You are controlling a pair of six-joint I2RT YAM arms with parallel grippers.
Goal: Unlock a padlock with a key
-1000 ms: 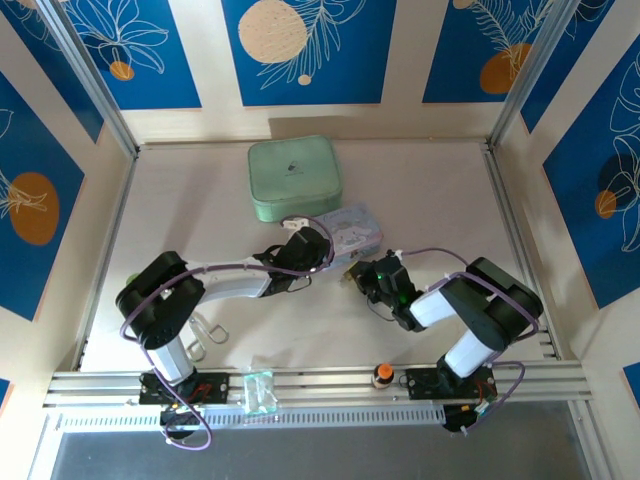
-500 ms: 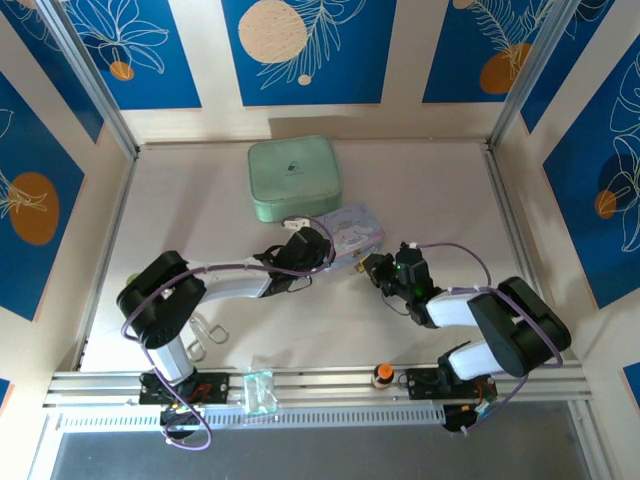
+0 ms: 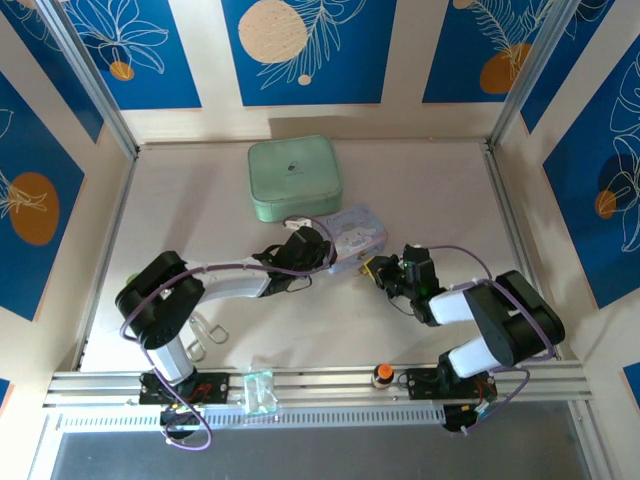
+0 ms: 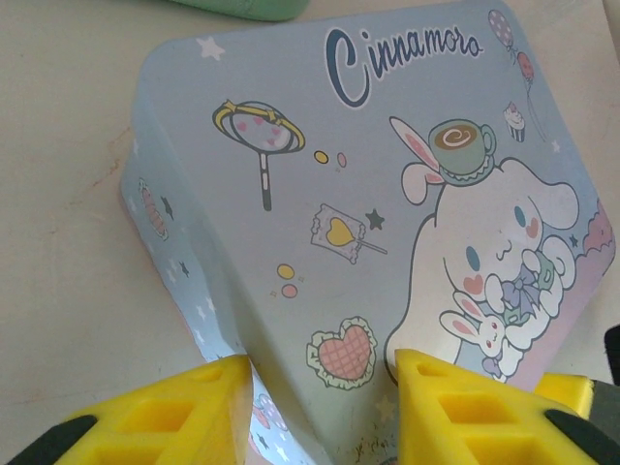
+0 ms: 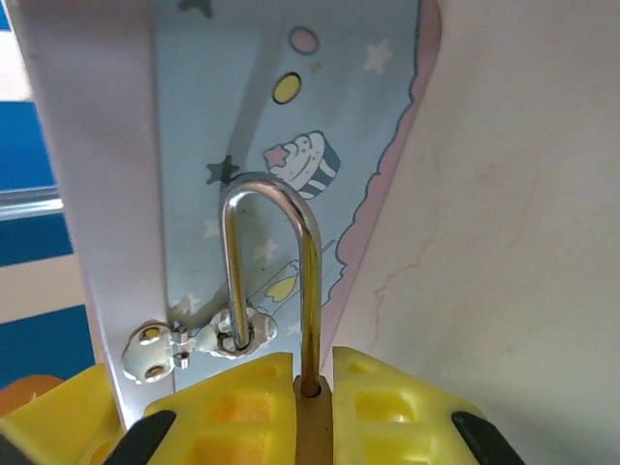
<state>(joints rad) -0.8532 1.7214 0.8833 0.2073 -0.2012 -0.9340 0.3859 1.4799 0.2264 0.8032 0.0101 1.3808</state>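
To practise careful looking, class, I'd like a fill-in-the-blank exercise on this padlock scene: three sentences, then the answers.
The right gripper has its jaws shut on the small brass ____. The silver shackle passes through a hasp on the pale blue ____. The square case at the far side of the table is ____.
Missing words: padlock; tin; green.

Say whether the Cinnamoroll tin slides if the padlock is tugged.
Probably: the Cinnamoroll tin looks thin, light, on a smooth table. The left gripper straddling its corner should brace it. The padlock, hooked through its hasp, may drag it.
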